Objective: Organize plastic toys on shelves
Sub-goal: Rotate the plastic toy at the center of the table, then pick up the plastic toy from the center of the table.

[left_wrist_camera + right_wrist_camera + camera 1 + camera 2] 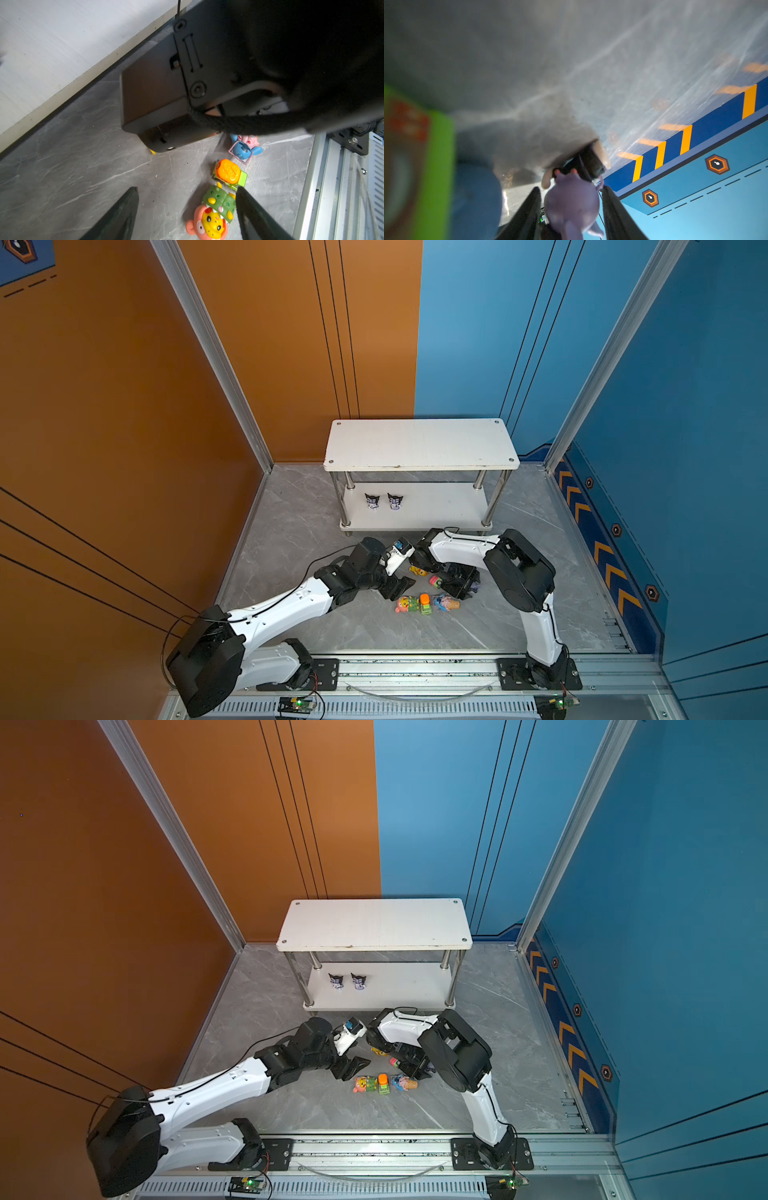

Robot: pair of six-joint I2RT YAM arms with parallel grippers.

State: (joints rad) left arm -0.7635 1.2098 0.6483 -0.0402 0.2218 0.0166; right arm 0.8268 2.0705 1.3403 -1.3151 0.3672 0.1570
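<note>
Left end effector (401,587) hangs wide and empty by the near row of toys (424,603) on the bench (291,531), likely lining up a pick; right end effector (572,187) has a purple-grey toy (571,201) between its fingers, clamped or loose cannot be told. Far shelves (419,466): two horned figurines (372,501) on lower board's (440,506) left, top board (415,443) bare

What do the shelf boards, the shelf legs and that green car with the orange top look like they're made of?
Shelf boards: probably white laminated board, matte, with what looks like a small chip on the front edge.
Legs: polished metal tube, going by the mirror-like shine.
Green car: moulded plastic, glossy, with highlights on its orange top.
</note>
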